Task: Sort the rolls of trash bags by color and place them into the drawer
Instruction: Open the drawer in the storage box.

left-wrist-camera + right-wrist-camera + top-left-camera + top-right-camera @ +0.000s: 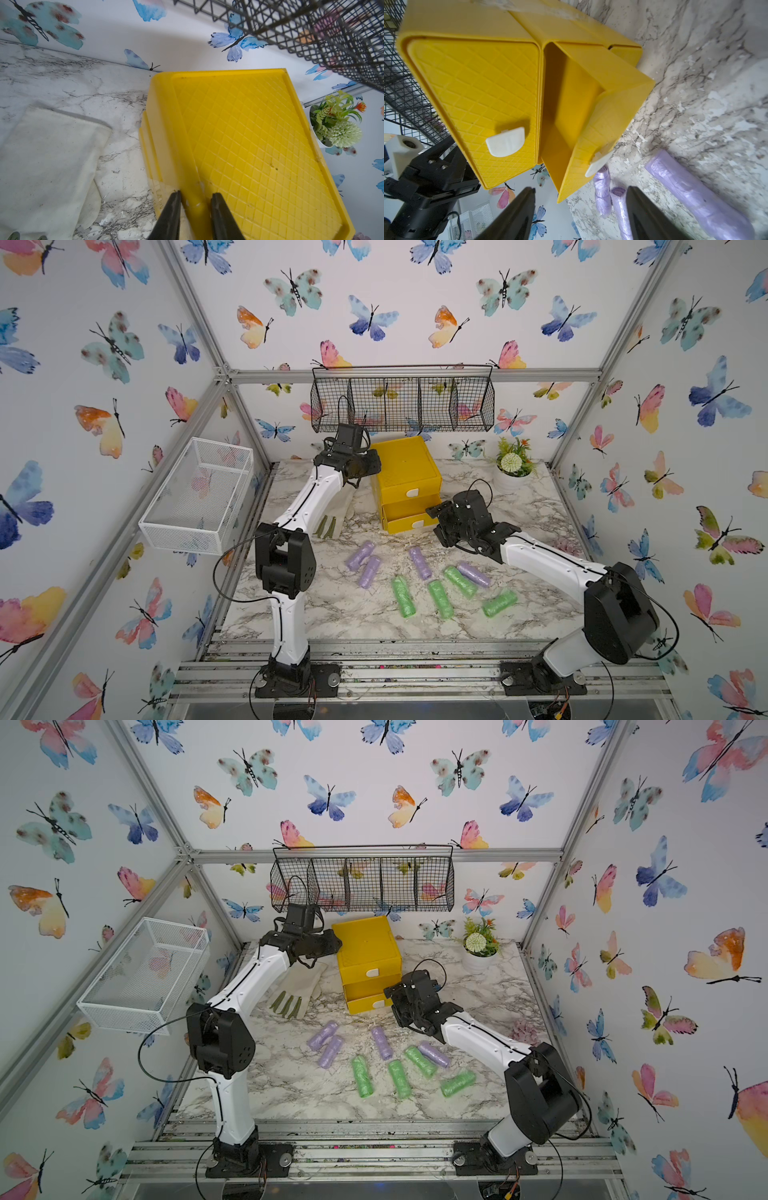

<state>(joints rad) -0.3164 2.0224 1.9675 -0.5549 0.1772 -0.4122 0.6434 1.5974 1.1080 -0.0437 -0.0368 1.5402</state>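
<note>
Left hand [195,194] pinches the top edge of the yellow drawer chest [405,472], apparently to steady it. Right hand [580,188] has its jaws apart and empty, just in front of the pulled-out lower drawer [409,512]. Four purple rolls [419,563] and four green rolls [403,597] lie loose on the desk [332,614]; no pink rolls in view. Step: drawer open, loading not yet begun. Next, probably: right hand reaches down to a purple roll nearby.

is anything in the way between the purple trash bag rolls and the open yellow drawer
Nothing visible. Only bare marble tabletop lies between the crinkly purple plastic rolls and the pulled-out drawer of the yellow plastic chest. The right gripper hovers open by the drawer's front, holding nothing.
</note>
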